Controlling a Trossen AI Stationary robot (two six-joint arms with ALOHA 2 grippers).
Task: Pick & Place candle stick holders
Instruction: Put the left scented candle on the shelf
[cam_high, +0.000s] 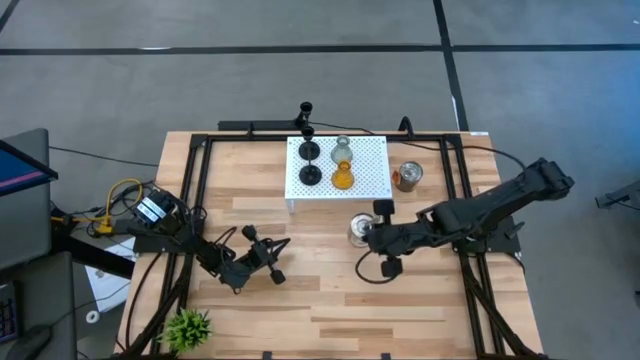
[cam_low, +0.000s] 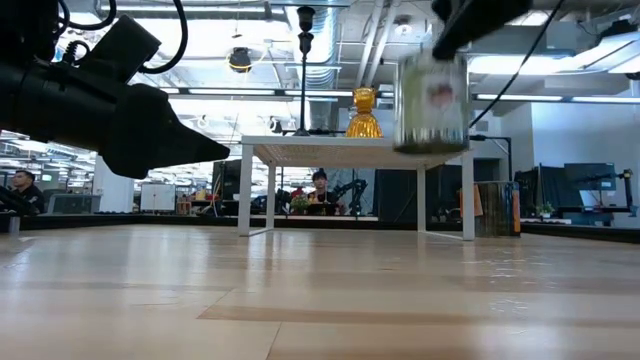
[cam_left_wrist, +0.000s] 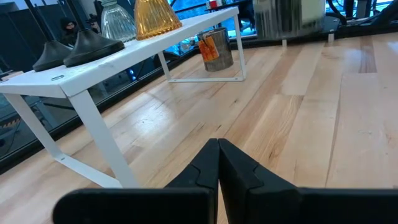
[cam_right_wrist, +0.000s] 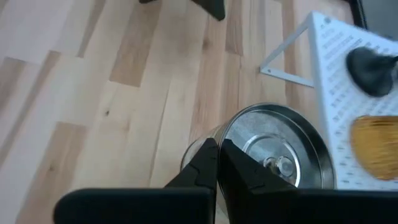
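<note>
On a white perforated stand (cam_high: 370, 160) at the table's far middle stand two black candle stick holders (cam_high: 310, 150) (cam_high: 310, 176) on round bases, a pale-green glass one (cam_high: 342, 150) and an amber one (cam_high: 343, 178). My right gripper (cam_high: 368, 236) is in front of the stand, shut on a silver tin (cam_high: 359, 228), which hangs above the table in the low view (cam_low: 431, 100). My left gripper (cam_high: 276, 251), shut on nothing, is level over the table's near left (cam_left_wrist: 219, 149). My right gripper holds the silver tin by the rim of its open top (cam_right_wrist: 219, 132), on the side nearest the wrist. The shut fingers (cam_right_wrist: 202, 163) straddle the wall, one outside and one apparently inside. They slant down from the table's right. The tin hangs upright, lifted clear of the table.
A second tin with an orange label (cam_high: 408, 177) stands on the table to the right of the stand. A small green plant (cam_high: 186, 326) sits at the near left corner. Bare wood lies between the two grippers and along the near edge.
</note>
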